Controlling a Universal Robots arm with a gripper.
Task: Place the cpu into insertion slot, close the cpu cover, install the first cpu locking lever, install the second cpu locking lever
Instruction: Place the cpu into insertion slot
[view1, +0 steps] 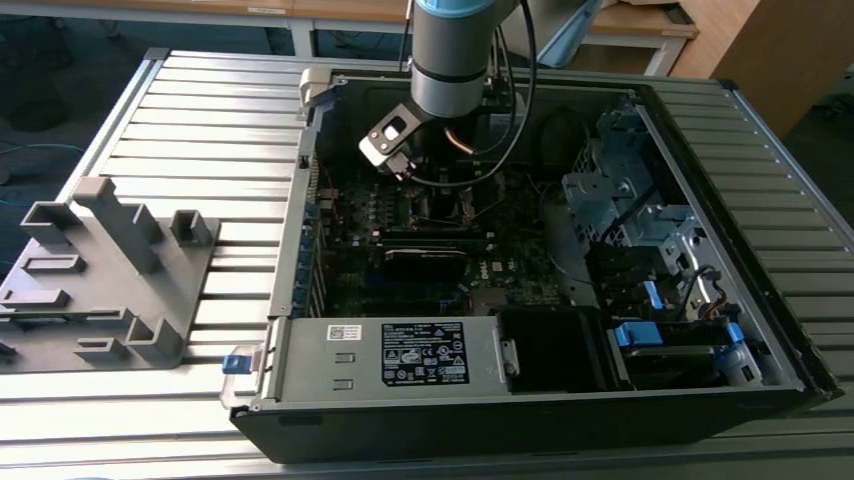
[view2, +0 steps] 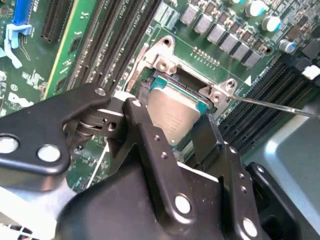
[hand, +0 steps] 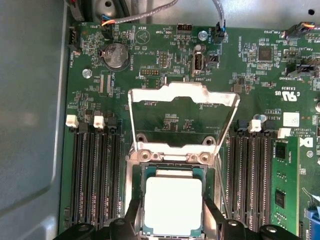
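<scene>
Matt metal cpu (hand: 173, 204), shiny metal cpu cover (hand: 183, 95), black gripper (view2: 177, 135)

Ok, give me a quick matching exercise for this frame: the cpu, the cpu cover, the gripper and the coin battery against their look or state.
Things:
1. the cpu
2. the cpu cover
3. the gripper
4. the coin battery

Look or state:
a. round and silver
b. black, down at the cpu
c. silver frame, swung open
d. pale grey solid square

Pairs: 1-d, 2-c, 3-b, 4-a.
</scene>
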